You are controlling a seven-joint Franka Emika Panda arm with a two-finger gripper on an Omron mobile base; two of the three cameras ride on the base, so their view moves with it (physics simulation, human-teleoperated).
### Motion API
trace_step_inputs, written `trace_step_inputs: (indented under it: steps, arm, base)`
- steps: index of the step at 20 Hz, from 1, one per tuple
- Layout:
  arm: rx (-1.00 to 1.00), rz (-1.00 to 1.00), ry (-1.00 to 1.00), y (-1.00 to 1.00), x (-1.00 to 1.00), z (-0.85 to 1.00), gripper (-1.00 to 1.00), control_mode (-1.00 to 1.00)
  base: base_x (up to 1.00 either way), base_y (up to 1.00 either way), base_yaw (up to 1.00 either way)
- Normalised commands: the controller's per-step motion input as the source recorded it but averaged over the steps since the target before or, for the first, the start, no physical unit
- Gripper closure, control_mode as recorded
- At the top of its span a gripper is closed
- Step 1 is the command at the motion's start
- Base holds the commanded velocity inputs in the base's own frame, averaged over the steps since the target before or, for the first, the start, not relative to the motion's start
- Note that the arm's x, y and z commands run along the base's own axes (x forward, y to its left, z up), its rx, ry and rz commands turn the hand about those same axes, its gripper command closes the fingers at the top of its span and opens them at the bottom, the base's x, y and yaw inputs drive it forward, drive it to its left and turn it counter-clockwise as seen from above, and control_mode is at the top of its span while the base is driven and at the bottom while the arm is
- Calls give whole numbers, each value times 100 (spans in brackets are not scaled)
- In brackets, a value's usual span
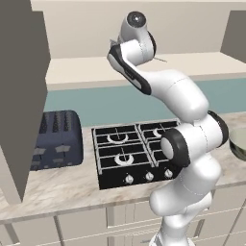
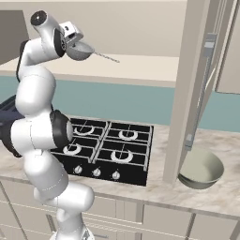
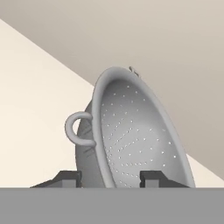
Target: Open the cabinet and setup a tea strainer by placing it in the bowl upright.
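Note:
The cabinet stands open, its door (image 2: 187,93) swung out on the right and another door (image 1: 21,96) at the left. Up on the pale shelf (image 2: 145,68) inside it, my gripper (image 2: 76,43) is at the tea strainer (image 2: 80,51), whose thin wire handle (image 2: 107,57) points right. In the hand view the gripper (image 3: 111,178) is open around the wall of the strainer's perforated cup (image 3: 135,135), one fingertip (image 3: 70,178) outside and the other inside. The grey-olive bowl (image 2: 199,180) sits on the counter below the open door, and also shows at the right edge (image 1: 239,141).
A black four-burner stove (image 2: 105,150) lies in the counter under the arm. A dark blue toaster (image 1: 55,139) stands to its left. The open door's silver bar handle (image 2: 205,89) hangs over the bowl. Cream drawer fronts (image 2: 159,218) line the counter's front.

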Motion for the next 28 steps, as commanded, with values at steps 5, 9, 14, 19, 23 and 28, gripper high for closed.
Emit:
trace_step_inputs:
  steps: [5, 9, 14, 19, 23, 28]
  arm:
    - [0, 0, -1, 4, 0, 1, 100, -100]
    - [-13, 0, -1, 20, -18, 7, 100, -100]
    - [-29, 0, -1, 17, -29, 0, 100, -100]
    - [-25, 0, -4, 7, -33, 0, 100, -100]
    - [-10, -8, -6, 0, -57, 10, 100, -100]
    - [-4, -21, -3, 0, -68, 17, 100, -100]
  base:
    - [0, 0, 0]
    - [0, 0, 0]
    - [0, 0, 0]
    - [0, 0, 0]
    - [0, 0, 0]
    - [0, 0, 0]
